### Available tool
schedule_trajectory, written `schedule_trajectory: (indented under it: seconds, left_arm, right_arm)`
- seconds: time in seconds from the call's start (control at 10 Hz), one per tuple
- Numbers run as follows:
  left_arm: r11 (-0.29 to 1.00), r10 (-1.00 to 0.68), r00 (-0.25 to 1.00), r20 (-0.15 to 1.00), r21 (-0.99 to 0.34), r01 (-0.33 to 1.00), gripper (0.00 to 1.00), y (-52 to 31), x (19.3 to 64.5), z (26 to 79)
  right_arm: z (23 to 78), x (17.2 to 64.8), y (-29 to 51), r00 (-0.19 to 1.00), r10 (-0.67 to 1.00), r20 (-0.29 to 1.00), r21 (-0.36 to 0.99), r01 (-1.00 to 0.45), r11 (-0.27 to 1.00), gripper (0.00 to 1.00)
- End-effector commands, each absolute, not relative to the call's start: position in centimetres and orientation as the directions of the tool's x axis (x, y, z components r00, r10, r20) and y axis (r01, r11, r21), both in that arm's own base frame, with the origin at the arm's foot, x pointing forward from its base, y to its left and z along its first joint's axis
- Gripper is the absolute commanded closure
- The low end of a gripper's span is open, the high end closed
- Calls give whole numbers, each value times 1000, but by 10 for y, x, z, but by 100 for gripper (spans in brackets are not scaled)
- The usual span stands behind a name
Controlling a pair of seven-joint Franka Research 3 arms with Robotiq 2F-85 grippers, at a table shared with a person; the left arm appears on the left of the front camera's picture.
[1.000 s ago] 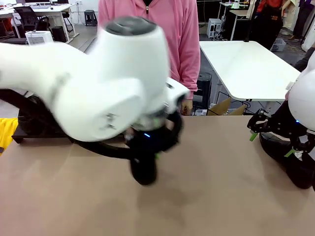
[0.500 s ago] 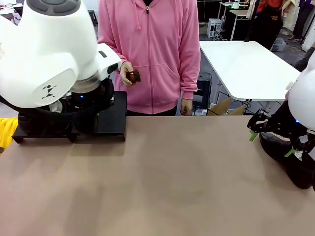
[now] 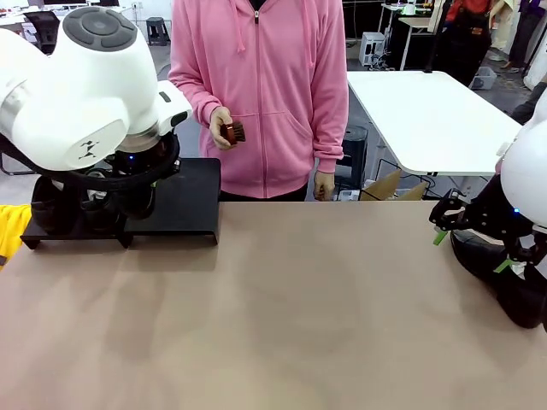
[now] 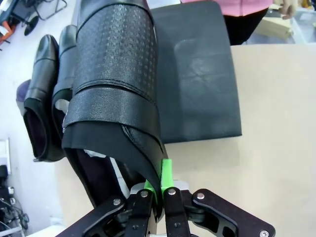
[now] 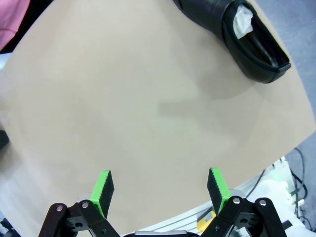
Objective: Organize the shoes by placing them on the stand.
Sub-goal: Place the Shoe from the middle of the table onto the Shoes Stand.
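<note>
Bench (image 3: 325, 307): a plain tan, matte surface, free of marks where visible. Its near edge shows in the right wrist view.

Stand (image 3: 184, 201): low, matte black, at the far left of the bench, against the person's side. Two shoes (image 4: 42, 98) sit side by side on its left platform. The right platform's top is bare across most of its width.

Left end effector (image 4: 159, 190): jaws drawn narrow, green pads pinching the rear collar of the held shoe (image 4: 116, 84). This glossy black shoe hangs toe-away over the stand, just beside the two parked shoes. Whether its sole touches the platform cannot be told.

Right end effector (image 5: 160, 190): jaws wide apart, holding nothing, poised above bare bench at the right side. The fourth shoe (image 5: 242, 39) lies on the bench near the right edge, with pale paper stuffed inside.

Person: stands at the far side in a pink hooded top, with a small brown brush (image 3: 233, 132) in one hand (image 3: 219, 126).

Room: an open workspace with a white table (image 3: 427, 120) behind, a cardboard box (image 3: 389, 186) on the floor, and office chairs farther back.
</note>
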State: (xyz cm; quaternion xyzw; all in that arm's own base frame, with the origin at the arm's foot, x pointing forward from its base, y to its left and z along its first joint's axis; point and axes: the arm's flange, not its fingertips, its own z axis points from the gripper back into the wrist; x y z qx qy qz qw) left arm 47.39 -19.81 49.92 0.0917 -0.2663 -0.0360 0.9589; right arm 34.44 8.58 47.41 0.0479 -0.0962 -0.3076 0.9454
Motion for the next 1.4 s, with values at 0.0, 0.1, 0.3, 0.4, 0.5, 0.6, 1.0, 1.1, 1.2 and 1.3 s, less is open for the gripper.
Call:
schedule_trajectory:
  seconds: [0.0, 0.1, 0.3, 0.4, 0.5, 0.6, 1.0, 1.1, 1.2, 1.3]
  left_arm:
    - [979, -129, 849, 512, 204, 26, 100, -204, 467, 505]
    - [979, -129, 849, 512, 204, 26, 100, -204, 467, 505]
    - [979, -129, 849, 512, 204, 26, 100, -204, 467, 505]
    - [980, -130, 859, 496, 194, 36, 100, -205, 471, 497]
    - [977, -148, 861, 487, 208, 51, 100, -207, 474, 486]
    - [965, -187, 847, 497, 255, 63, 100, -206, 482, 477]
    - [955, -176, 794, 583, 296, -5, 100, -196, 510, 455]
    - [964, -161, 796, 584, 265, 1, 100, -194, 518, 447]
    - [959, -173, 786, 593, 282, -1, 100, -194, 526, 440]
    - [959, -170, 791, 588, 285, -6, 100, -193, 533, 433]
  right_arm:
    - [474, 345, 85, 804, -575, 150, 163, 553, 817, 0]
    - [474, 345, 85, 804, -575, 150, 163, 553, 817, 0]
    - [474, 345, 85, 804, -575, 150, 163, 553, 817, 0]
    - [474, 345, 85, 804, -575, 150, 163, 553, 817, 0]
    - [474, 345, 85, 804, -575, 150, 163, 553, 817, 0]
    - [474, 345, 85, 804, -575, 150, 163, 553, 817, 0]
    - [474, 345, 85, 804, -575, 150, 163, 553, 817, 0]
    - [474, 345, 85, 804, -575, 150, 163, 553, 817, 0]
    - [474, 345, 85, 804, -575, 150, 163, 553, 817, 0]
    - [474, 345, 85, 804, -575, 150, 163, 553, 817, 0]
